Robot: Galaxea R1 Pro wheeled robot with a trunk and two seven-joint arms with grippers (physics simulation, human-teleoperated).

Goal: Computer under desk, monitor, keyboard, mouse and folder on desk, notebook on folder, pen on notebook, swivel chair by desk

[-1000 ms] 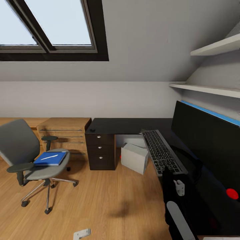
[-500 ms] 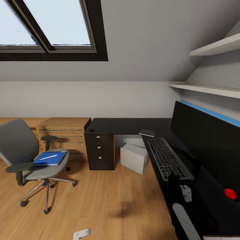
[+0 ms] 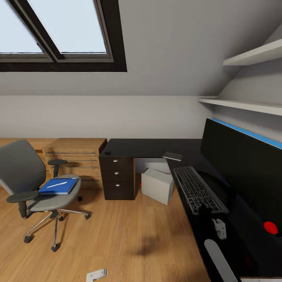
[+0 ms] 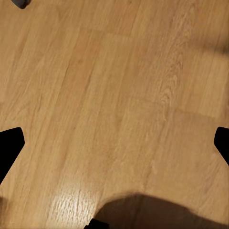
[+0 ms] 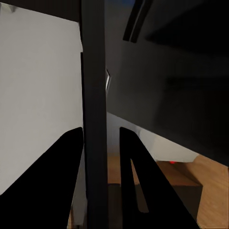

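On the desk, right pincer grips keyboard.

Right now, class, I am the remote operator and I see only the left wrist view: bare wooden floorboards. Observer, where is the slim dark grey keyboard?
Observer: The slim dark grey keyboard lies on the glossy black desk, in front of the wide black monitor.
Operator: And the thin bright blue folder?
Observer: The thin bright blue folder is on the seat of the grey swivel chair, with the thin white pen lying on top of it.
Operator: Where is the computer?
Observer: The pale grey-white computer tower stands on the floor under the desk, beside the black drawers.
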